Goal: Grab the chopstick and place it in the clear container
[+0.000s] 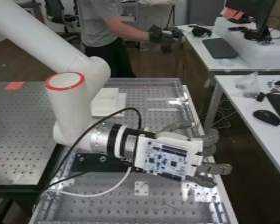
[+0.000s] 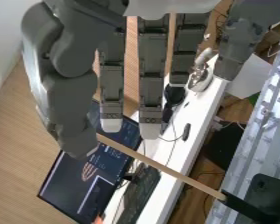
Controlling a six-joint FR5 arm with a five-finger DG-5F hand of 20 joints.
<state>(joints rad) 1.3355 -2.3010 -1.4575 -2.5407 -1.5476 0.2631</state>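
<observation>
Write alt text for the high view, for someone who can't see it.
A white robot arm hangs over a perforated metal bench, its dark grey hand, fingers extended, near the right edge. Alongside are desks with a keyboard and mouse.

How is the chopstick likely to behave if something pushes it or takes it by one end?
The chopstick is probably stiff, as it looks wooden and runs straight. It should be light, being so thin. Taken by one end, it may swing or twist, because it is long for its thickness.
</observation>
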